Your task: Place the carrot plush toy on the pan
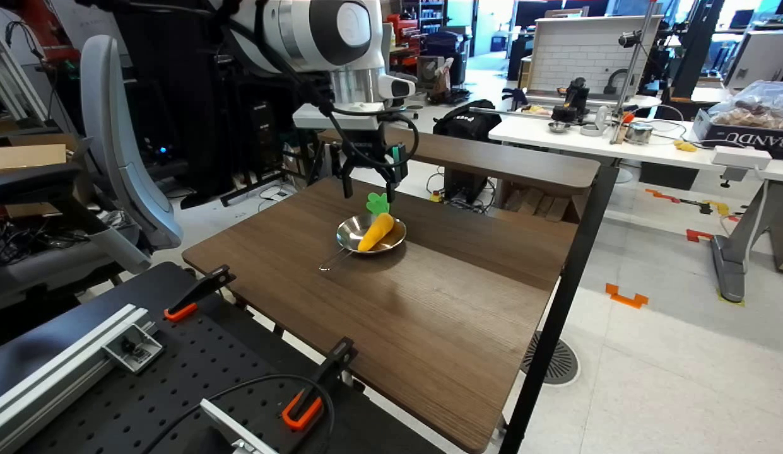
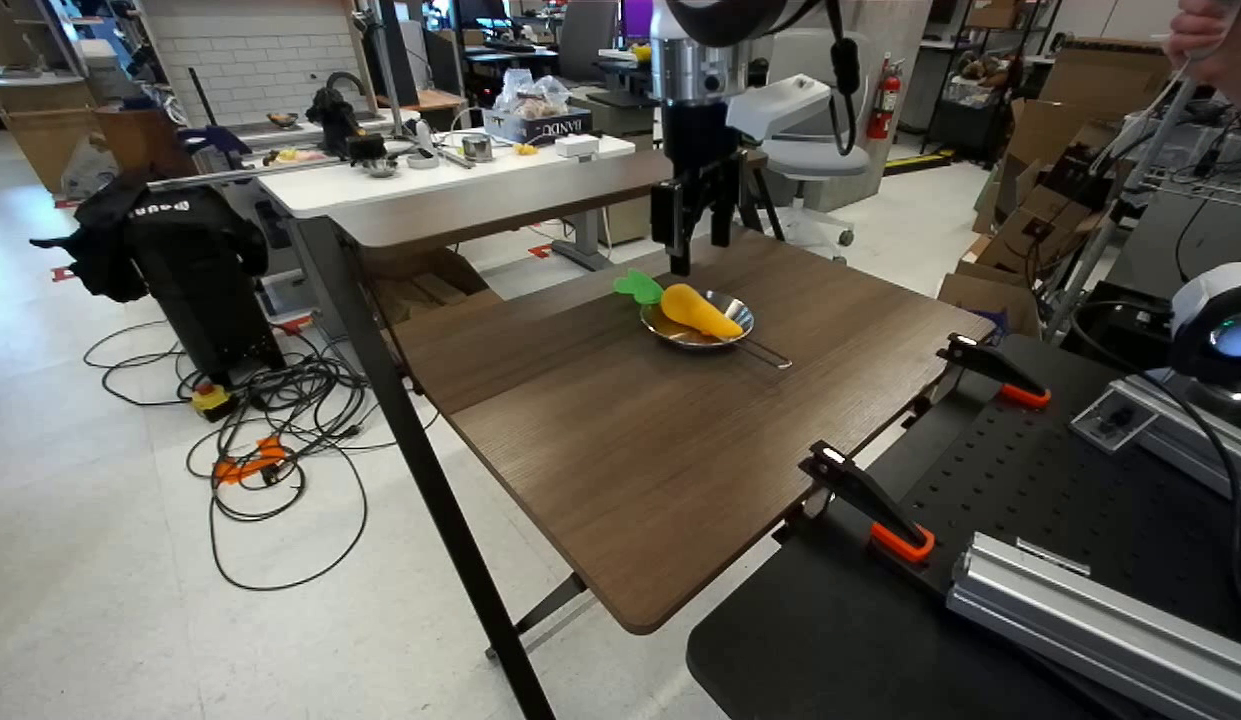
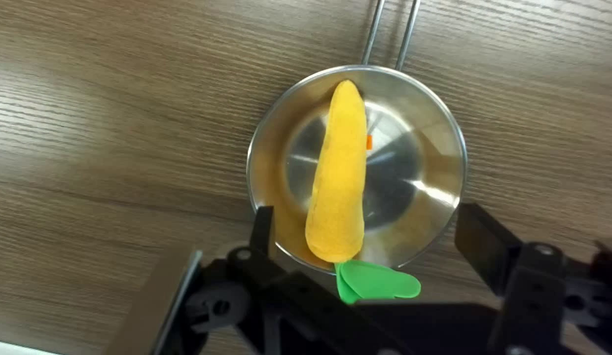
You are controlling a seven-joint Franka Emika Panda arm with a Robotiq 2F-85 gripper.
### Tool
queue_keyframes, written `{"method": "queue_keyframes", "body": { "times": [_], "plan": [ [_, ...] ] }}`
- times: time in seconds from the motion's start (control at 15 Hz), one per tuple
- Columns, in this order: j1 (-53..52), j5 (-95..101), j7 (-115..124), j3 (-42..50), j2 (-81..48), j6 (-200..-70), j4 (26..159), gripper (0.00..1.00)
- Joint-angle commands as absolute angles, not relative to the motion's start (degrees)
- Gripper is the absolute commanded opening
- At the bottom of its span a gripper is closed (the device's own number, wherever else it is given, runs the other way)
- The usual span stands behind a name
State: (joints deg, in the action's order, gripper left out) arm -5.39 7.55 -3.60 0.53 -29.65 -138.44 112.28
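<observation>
While my black two-fingered hand (image 1: 368, 190) hangs over the brown wood-grain counter (image 1: 416, 315), the yellow-orange cone-shaped carrot plush toy (image 3: 338, 182) lies in the small round shiny silver metal pan (image 3: 409, 172). I've got its fingers (image 3: 488, 251) well apart, w/ a clear gap b/w them; in the wrist view one shows to each side of the toy's thick end, & the tips look clear of the toy. The toy's narrow tip sits just inside the rim, near where the thin two-bar metal wire handle (image 3: 408, 34) joins. Its flat bright-green leafy tuft (image 3: 379, 282) pokes out past the opp. rim; can't tell if it touches the counter. I see the toy a bit off-centre, w/ more bare pan floor to one side, plus a small orange patch (image 3: 369, 142) right beside it; can't tell if that's a reflection.

Pan sits flat on the counter, handle pointing toward the black perforated board (image 1: 183, 372), where I've 2 black clamps w/ orange ends (image 1: 325, 375) near the counter's edge. My white & silver arm (image 1: 284, 31) sits above the hand. In an exterior view I get a grey office chair (image 1: 110, 132) beside the counter; on the pale floor (image 2: 130, 560) in an exterior view, a tangle of black cable (image 2: 290, 385), w/ a red fire extinguisher (image 2: 885, 100) farther off. Both exterior views also show a long white bench (image 1: 530, 130) beyond the counter.
</observation>
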Motion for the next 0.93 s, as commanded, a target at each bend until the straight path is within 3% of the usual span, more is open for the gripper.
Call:
{"method": "queue_keyframes", "body": {
  "times": [0.0,0.87],
  "plan": [
    [-5.4,8.7,-2.4,0.3,-24.5,-139.0,116.4,1.00],
    [-5.6,10.1,0.9,-0.6,-8.2,-139.1,127.4,1.00]
  ]
}}
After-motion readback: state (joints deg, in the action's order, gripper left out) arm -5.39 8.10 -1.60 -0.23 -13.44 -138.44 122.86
